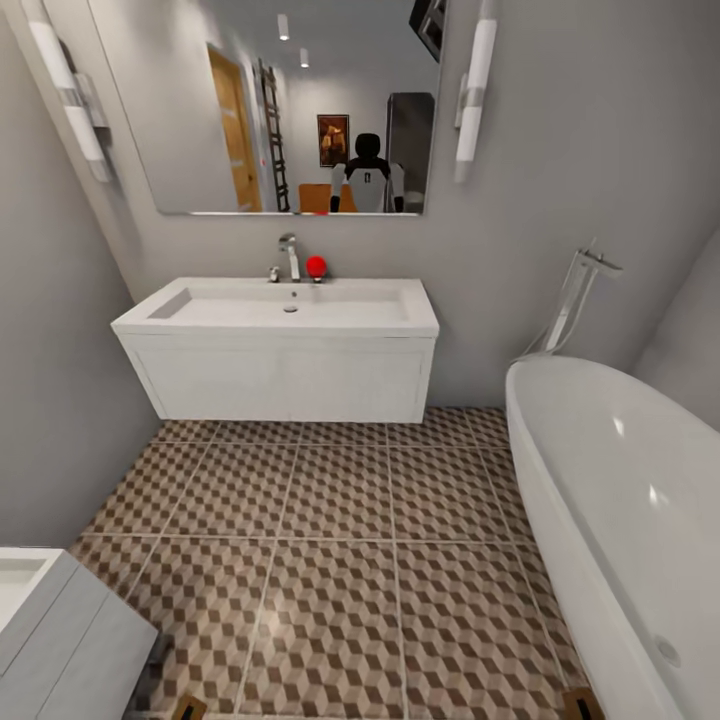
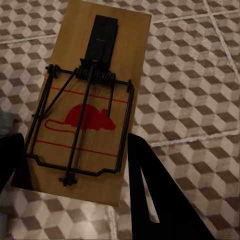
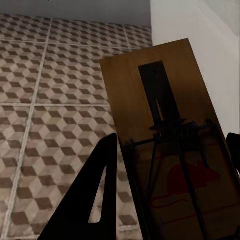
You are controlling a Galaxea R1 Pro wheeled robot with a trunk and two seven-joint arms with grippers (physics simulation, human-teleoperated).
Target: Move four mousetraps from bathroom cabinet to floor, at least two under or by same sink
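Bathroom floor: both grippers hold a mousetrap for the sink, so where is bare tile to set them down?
The bathroom floor is bare between the wall-hung sink, the bathtub and a white unit. Tile runs on under the sink. It narrows beside the bathtub.

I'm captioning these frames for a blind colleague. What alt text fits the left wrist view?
A tan wooden mousetrap with a dark wire spring and a red mouse print is held between the left gripper's black fingers, above the bathroom floor of brown-and-beige cube-pattern tiles.
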